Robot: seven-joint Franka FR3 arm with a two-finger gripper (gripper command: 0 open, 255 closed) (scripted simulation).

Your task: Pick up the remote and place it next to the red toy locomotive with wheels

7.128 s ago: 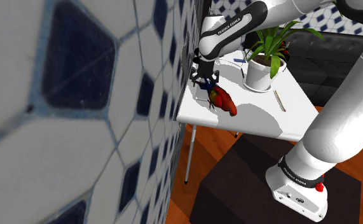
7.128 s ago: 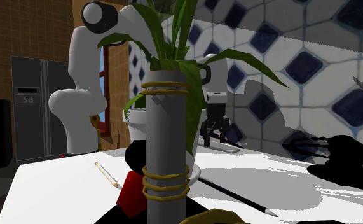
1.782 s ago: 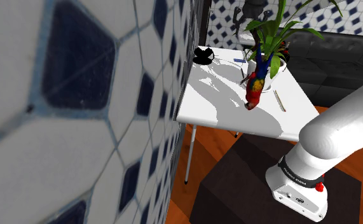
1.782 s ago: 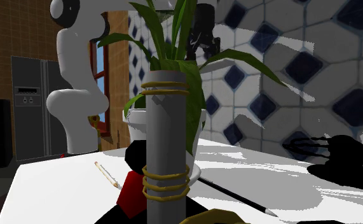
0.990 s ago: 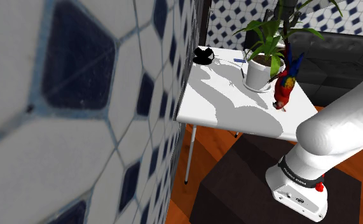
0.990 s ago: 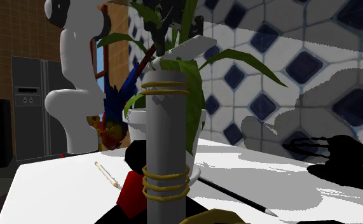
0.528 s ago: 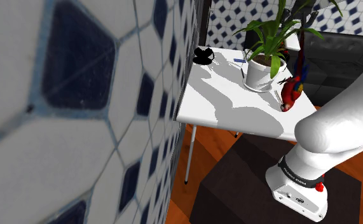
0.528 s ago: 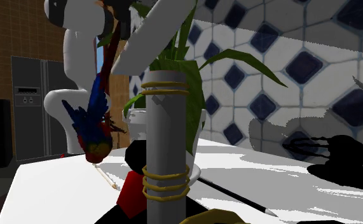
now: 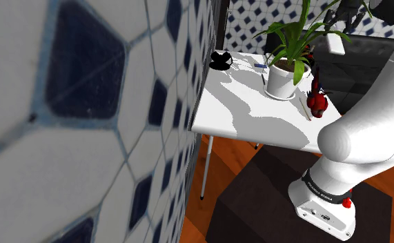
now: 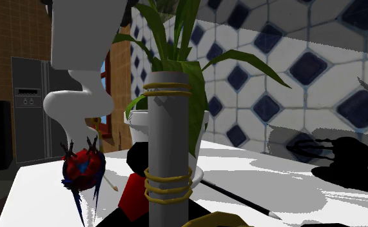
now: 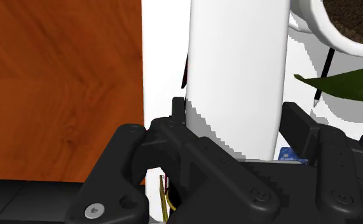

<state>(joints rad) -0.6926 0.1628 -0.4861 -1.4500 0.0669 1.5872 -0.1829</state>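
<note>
Tool [image 11: 237,130] tight around long, plain white remote [image 11: 236,63]

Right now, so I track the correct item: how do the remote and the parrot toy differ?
The remote is a plain white slab; the parrot toy is red and blue. The remote is clasped in the gripper, up high; the parrot toy is well below the gripper, by the table's edge.
</note>
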